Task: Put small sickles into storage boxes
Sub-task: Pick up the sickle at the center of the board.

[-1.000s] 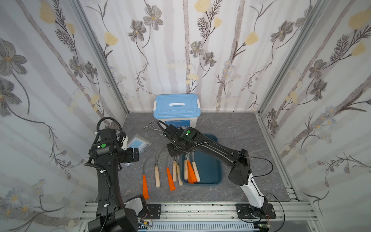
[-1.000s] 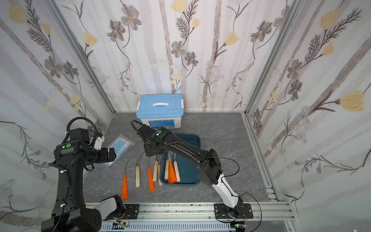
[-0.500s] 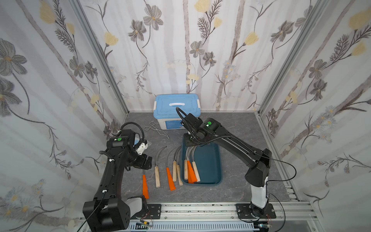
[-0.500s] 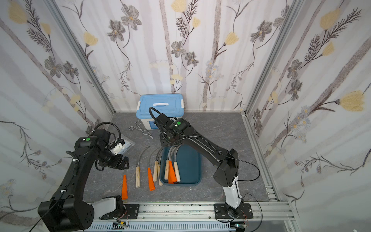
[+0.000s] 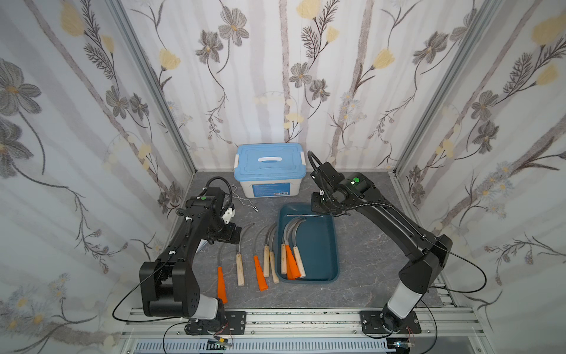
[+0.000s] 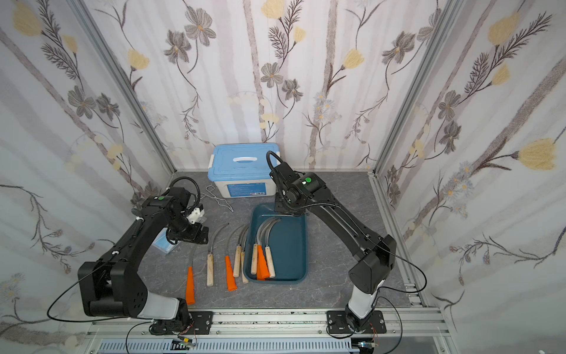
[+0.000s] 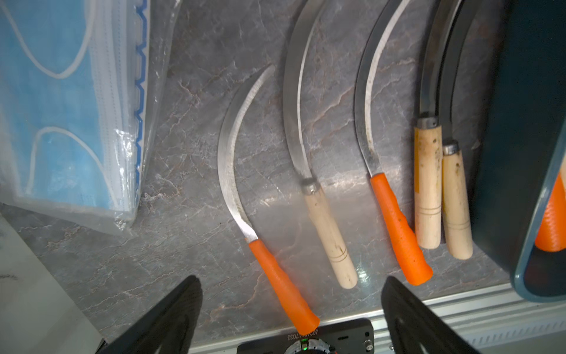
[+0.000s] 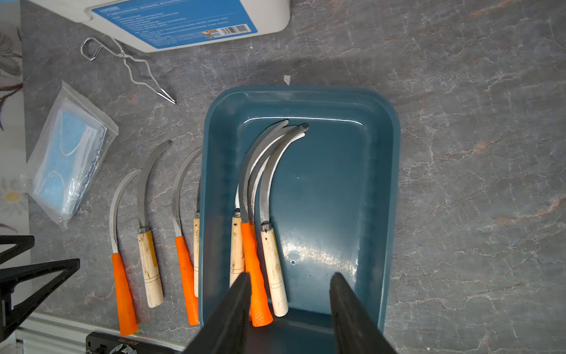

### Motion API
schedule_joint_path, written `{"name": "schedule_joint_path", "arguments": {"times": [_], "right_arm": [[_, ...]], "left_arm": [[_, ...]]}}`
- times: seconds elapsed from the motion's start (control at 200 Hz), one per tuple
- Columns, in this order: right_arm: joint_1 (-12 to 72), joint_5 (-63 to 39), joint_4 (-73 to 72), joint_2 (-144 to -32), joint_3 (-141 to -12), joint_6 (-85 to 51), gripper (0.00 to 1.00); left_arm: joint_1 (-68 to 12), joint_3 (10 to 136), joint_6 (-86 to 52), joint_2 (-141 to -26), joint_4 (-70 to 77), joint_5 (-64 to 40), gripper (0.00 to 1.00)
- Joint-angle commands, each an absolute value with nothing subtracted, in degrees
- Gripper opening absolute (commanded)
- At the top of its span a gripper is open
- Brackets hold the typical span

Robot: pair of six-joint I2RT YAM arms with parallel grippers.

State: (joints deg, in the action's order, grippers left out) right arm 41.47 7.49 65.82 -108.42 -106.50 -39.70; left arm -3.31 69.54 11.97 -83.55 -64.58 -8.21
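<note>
Left arm change: the left end effector [image 7: 290,279] has swung in from the table's left edge. It now hangs over the row of loose small sickles [image 5: 239,269], jaws spread wide and empty.
Right arm change: the right end effector [image 8: 291,275] has pulled back from that row to above the tray's far end. Its jaws are partly apart and grip nothing.
Count: unchanged. Five sickles lie on the grey marble-patterned table [image 5: 367,245] between its left edge and the tray, handles toward the front edge. About four stowed sickles [image 5: 291,260] lie inside.
Meaning: the arms appear to be trading turns. The next pick looks like the left arm's, probably the leftmost orange-handled one beneath it.
Packet: a clear, crinkled plastic packet of blue face masks [image 7: 61,107] lies by the left edge.
Blades: thin curved grey metal, dull, with fine serrated inner edges.
Handles: pale wood, smudged and ringed near the butt, or orange, tapered and textured.
Tray: the dark teal plastic rectangular tray [image 5: 318,242] is shallow and glossy, with rounded corners, and reaches from mid-table toward the front edge.
</note>
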Motion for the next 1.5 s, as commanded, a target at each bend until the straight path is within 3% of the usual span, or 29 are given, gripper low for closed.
{"name": "schedule_joint_path", "arguments": {"times": [0.0,0.21,0.46,0.714,1.494], "right_arm": [[41.0,7.6,65.2,-107.4,-105.2,-41.4,0.45],[40.2,8.0,66.2,-106.5,-102.7,-41.3,0.45],[40.0,9.0,65.9,-103.6,-98.4,-41.8,0.45],[39.9,8.9,64.3,-98.7,-92.3,-43.8,0.45],[40.8,8.6,60.6,-89.7,-80.4,-50.0,0.45]], "left_arm": [[-4.7,70.0,3.5,-84.1,-59.1,-8.9,0.95],[-10.3,64.6,-7.0,-83.0,-52.4,-4.4,0.96],[-11.5,55.4,-19.0,-78.2,-47.7,0.8,0.96],[-11.5,49.6,-24.9,-74.7,-49.0,-1.4,0.97],[-12.0,46.2,-26.6,-83.5,-46.3,-5.8,0.91]]}}
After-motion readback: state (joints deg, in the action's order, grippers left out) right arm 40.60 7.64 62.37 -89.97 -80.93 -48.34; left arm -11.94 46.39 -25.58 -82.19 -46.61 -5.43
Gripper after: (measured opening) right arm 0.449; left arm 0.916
